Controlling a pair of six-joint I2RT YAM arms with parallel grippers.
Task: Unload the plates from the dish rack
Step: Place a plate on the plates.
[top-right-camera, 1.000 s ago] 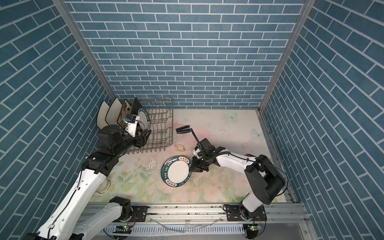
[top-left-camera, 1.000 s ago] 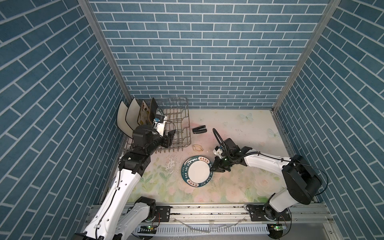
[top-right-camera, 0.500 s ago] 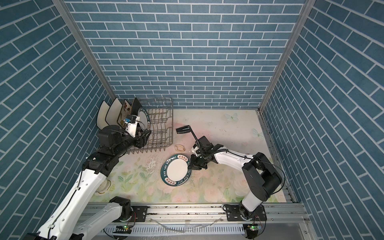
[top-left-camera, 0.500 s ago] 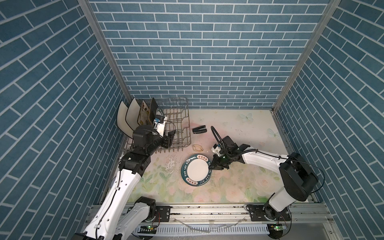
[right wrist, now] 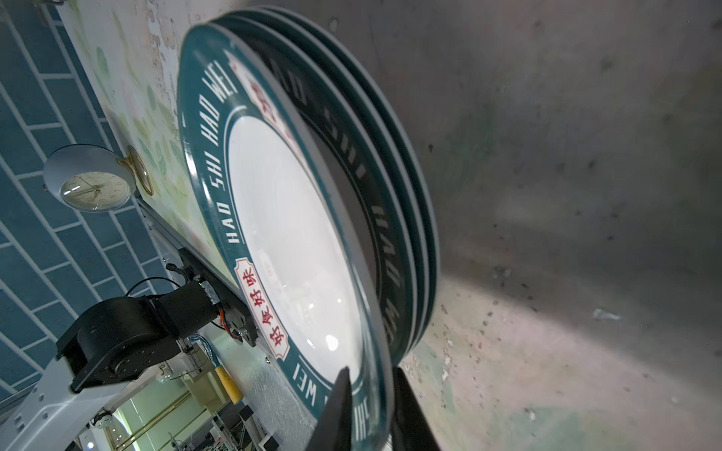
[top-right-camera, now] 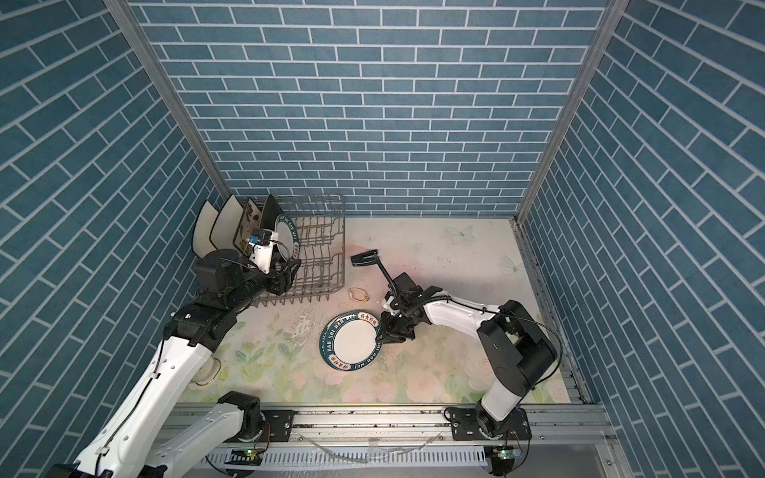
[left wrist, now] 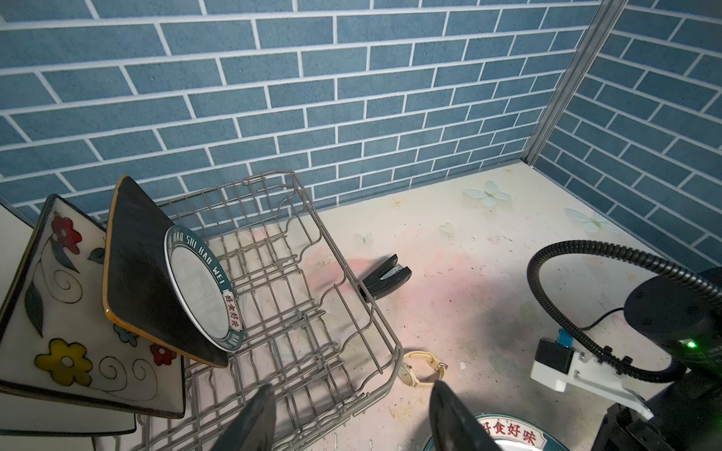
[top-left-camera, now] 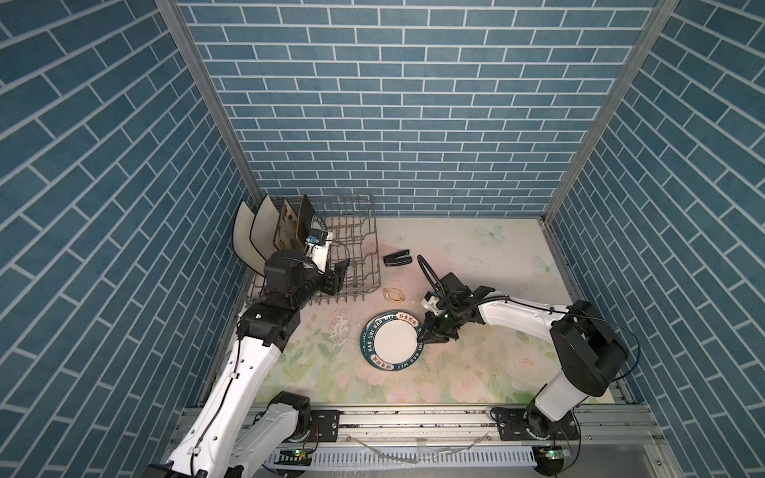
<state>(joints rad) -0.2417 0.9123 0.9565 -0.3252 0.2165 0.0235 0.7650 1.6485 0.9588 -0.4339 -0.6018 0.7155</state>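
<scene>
"Starting at the front of the table [top-left-camera: 476, 372], what is found?"

"A stack of round plates [top-left-camera: 390, 340] is laid flat there, and the rim of the top plate [right wrist: 289, 234] is flanked by the fingers of the right gripper [right wrist: 370, 377]. The gap between the jaws is narrow. Whether the rim is pinched or only straddled cannot be told."

"What could be spoiled at that spot?"

"The top plate appears not to be seated flush on those beneath. If it is let go like that, it could be slid off the stack. If the arm is drawn away with the rim caught, the whole stack could be dragged askew."

"And farther back?"

"The left gripper [left wrist: 351, 386] is held over the near end of the dish rack [left wrist: 385, 328], jaws spread, with nothing gripped. A wristwatch [left wrist: 420, 371] and a stapler [left wrist: 385, 279] are seen just beside the rack (either could be swept aside by a wide approach). Deeper in, one round plate [left wrist: 199, 289] is leaned on the black square plate [left wrist: 133, 254]. The flowered plate [left wrist: 58, 293] is stood behind it, and the cream plates [top-left-camera: 244, 242] are farthest."

"The hazard there?"

"If the round plate is pulled carelessly, the black one could be tipped forward, or a rim could be snagged on the tines."
</scene>
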